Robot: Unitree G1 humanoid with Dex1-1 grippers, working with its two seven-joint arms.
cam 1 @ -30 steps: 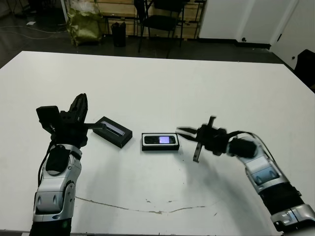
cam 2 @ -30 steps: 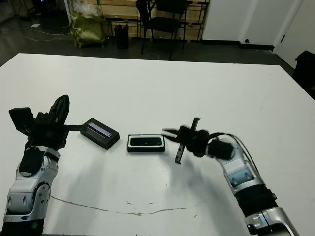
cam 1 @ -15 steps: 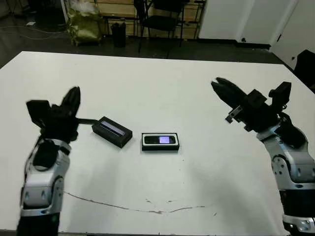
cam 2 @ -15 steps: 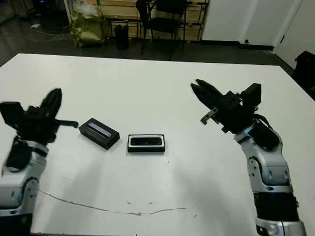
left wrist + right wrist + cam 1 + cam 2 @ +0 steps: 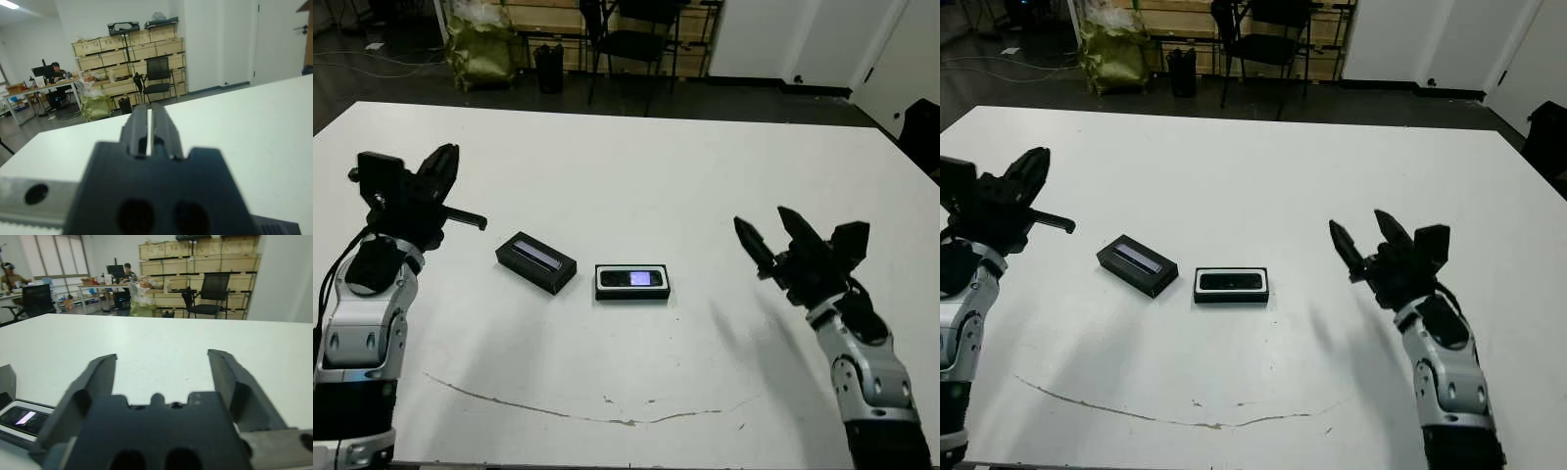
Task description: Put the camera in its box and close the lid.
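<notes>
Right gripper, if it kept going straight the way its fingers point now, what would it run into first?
Probably nothing soon. The right gripper points across bare white table toward the far edge. The box with the camera lies off to its left, out of that line, though depth is hard to judge.

Bare table (image 5: 705, 186) around box (image 5: 632, 282)

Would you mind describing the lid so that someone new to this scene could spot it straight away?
On the white table, two small black things lie side by side near the middle, between the robot's arms. The lid is the one on the robot's left, lying askew. Unlike the box beside it, which has a white lining and holds the camera, the lid is solid black with a glossy bluish-grey strip on top.
</notes>
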